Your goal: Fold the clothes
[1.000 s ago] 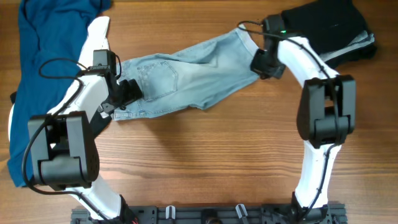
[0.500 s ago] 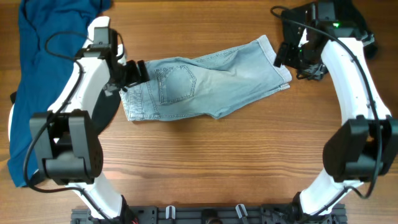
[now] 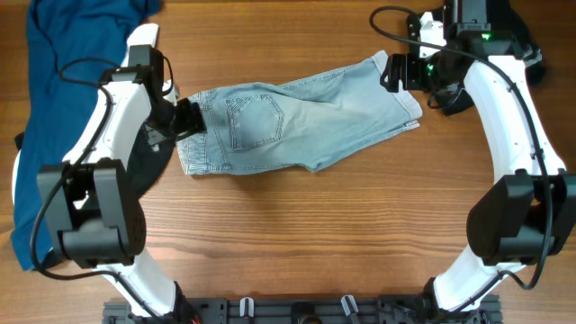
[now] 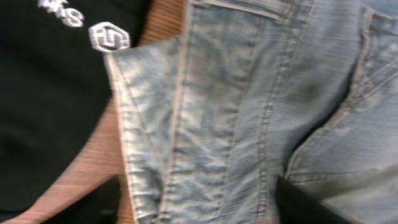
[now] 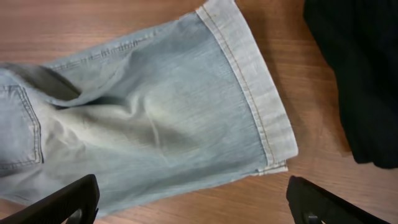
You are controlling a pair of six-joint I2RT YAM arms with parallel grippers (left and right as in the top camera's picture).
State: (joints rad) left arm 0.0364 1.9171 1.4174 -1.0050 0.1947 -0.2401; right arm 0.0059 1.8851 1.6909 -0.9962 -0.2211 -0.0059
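Observation:
The light-blue denim jeans [image 3: 297, 117] lie folded in the middle of the table, back pocket [image 3: 252, 121] up and hemmed leg end [image 3: 400, 90] pointing right. My left gripper [image 3: 187, 117] sits low at the waistband end. In the left wrist view its jaws [image 4: 193, 208] stand apart with the waistband [image 4: 205, 124] flat between the dark fingers [image 4: 295, 202]. My right gripper [image 3: 400, 72] hovers over the hem, open. In the right wrist view its fingers [image 5: 65, 199] are spread wide above the leg [image 5: 155, 118], and the gripper [image 5: 196, 208] holds nothing.
A blue garment [image 3: 63, 63] covers the table's left side. A black garment with a white logo [image 4: 56, 74] lies under the left arm, beside the waistband. A dark folded pile [image 3: 499, 40] sits at the back right, close to the hem [image 5: 261, 106].
The right gripper has let go of the jeans leg and lifted off to the back right. The jeans have settled flatter. The left gripper has shifted slightly toward the back along the waistband.

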